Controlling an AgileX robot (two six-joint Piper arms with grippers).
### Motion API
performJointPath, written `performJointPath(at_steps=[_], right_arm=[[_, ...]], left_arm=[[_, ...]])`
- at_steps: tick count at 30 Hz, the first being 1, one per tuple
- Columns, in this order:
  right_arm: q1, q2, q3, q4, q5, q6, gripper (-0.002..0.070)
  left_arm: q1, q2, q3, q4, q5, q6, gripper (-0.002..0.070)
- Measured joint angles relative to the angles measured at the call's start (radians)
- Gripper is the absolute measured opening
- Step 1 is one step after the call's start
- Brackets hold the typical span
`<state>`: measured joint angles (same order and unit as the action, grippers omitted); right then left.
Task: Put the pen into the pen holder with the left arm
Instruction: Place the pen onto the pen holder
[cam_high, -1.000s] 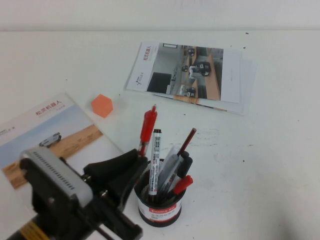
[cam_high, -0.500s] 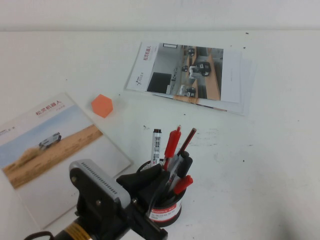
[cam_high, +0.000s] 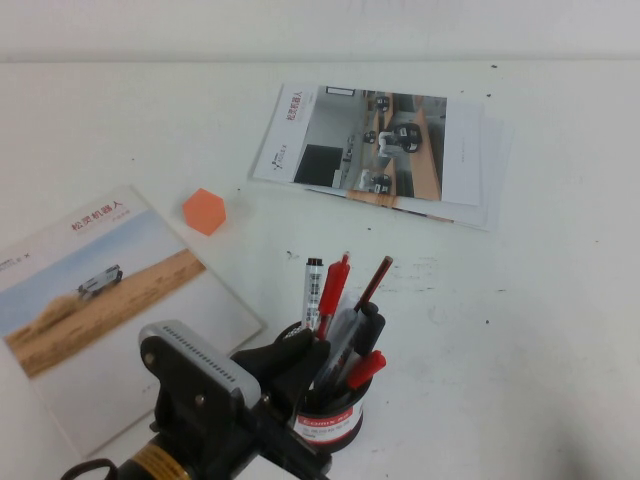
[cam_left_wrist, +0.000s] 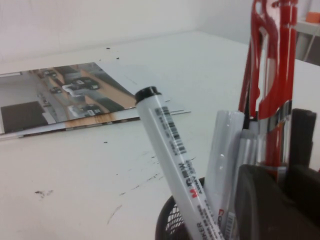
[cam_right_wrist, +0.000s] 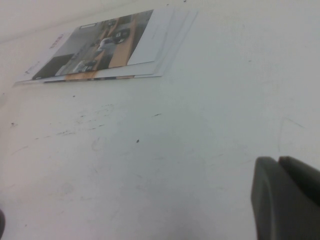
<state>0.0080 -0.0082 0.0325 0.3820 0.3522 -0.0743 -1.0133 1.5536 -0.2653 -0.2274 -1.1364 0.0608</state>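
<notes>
The left gripper (cam_high: 305, 352) is seen at the near edge of the table (cam_high: 540, 330), right over the pen holder (cam_high: 325, 425), its black fingers clamped on the pen (cam_high: 331, 284). The pen is held about upright, its lower part already inside the cup's rim, its red top standing above the other contents. Beside it in the cup a white marker (cam_high: 312, 290) with a black cap, a thin dark-red pencil (cam_high: 374, 283) and a red-capped pen (cam_high: 364, 369) are packed close, little free room left inside. In the left wrist view the red pen (cam_left_wrist: 272, 85) is seen just beside the marker (cam_left_wrist: 172, 165), above the mesh rim (cam_left_wrist: 172, 222).

The right gripper (cam_right_wrist: 287, 200) is shown only in the right wrist view, low over bare table, fingers pressed together with nothing between them.

A brochure (cam_high: 95, 290) lies near the cup on the left, an orange cube (cam_high: 204, 211) past it, stacked leaflets (cam_high: 385, 152) farther back. Open table is left to the right of the cup.
</notes>
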Motion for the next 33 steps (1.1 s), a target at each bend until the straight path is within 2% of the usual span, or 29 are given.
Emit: performJointPath(at_steps=[17,33], right_arm=[[0.0,0.0,0.0,0.0,0.0,0.0,-0.0022],[0.0,0.0,0.0,0.0,0.0,0.0,-0.0022]], left_arm=[[0.0,0.0,-0.017,-0.078,-0.002,0.012,0.0066],[0.032,0.06,-0.039,-0.06,-0.007,-0.001,0.0066]])
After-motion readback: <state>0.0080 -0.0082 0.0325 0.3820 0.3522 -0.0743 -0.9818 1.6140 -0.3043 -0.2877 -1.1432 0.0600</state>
